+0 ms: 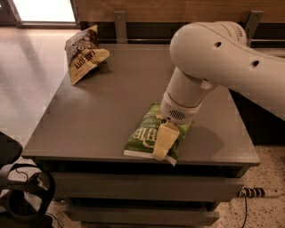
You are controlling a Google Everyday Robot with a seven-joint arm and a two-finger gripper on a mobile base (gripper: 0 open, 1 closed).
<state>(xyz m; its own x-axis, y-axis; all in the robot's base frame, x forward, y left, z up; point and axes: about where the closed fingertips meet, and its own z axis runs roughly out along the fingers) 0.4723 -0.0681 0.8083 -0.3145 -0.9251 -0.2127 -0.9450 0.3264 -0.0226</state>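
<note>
Green crinkled chip bag (143, 133) flat on grey tabletop (111, 102) | cream pincer (164, 141) upon it, perhaps touching | grip: cannot tell

gripper (163, 141) over front bag (141, 133), other bag (84, 55) — back-left

Dim, warm indoor lighting throughout. Brightest at the glowing white window pane (44, 10) along the top left edge, with a pale sheen on the tan floor (26, 67) beneath it. Even, muted light over the flat grey tabletop (111, 102). Soft highlights along the top of the bulky white robot arm (222, 58). Cream two-finger gripper (164, 141) low over the green crinkled snack bag (144, 133) near the front edge, lit from above, with a broad soft shadow on the tabletop just to the right. Faint glints on the brown-and-yellow foil chip bag (84, 58) at the far left corner. Near-black gloom under the table at the lower left.
</note>
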